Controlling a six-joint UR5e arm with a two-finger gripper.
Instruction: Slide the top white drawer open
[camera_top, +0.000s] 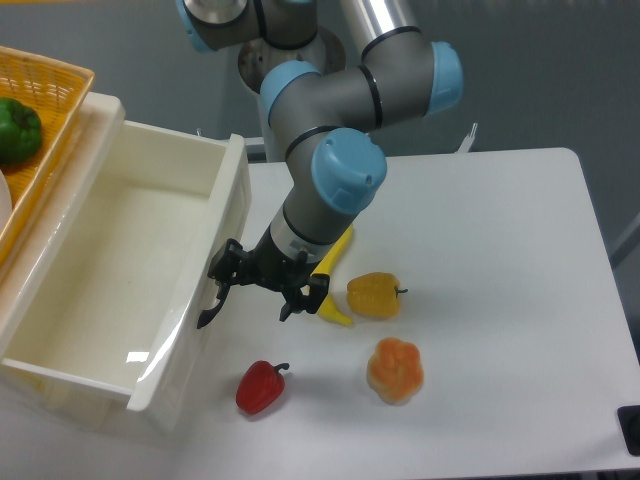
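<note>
The top white drawer (120, 270) is pulled far out of the cabinet, and its inside holds nothing. Its panelled front (215, 240) faces the table. A curved black piece (207, 314) at the middle of that front looks like the handle. My gripper (252, 300) hangs right against the drawer front with its black fingers spread, so it is open. The left finger (224, 272) sits by the handle and the right finger (291, 304) stands over the table. I cannot tell whether the left finger touches the handle.
A yellow banana (335, 270) lies partly under my arm, with a yellow pepper (373, 295) beside it. An orange pepper (395, 369) and a red pepper (260, 386) sit nearer the front. An orange basket (40, 120) with a green pepper (18, 130) tops the cabinet.
</note>
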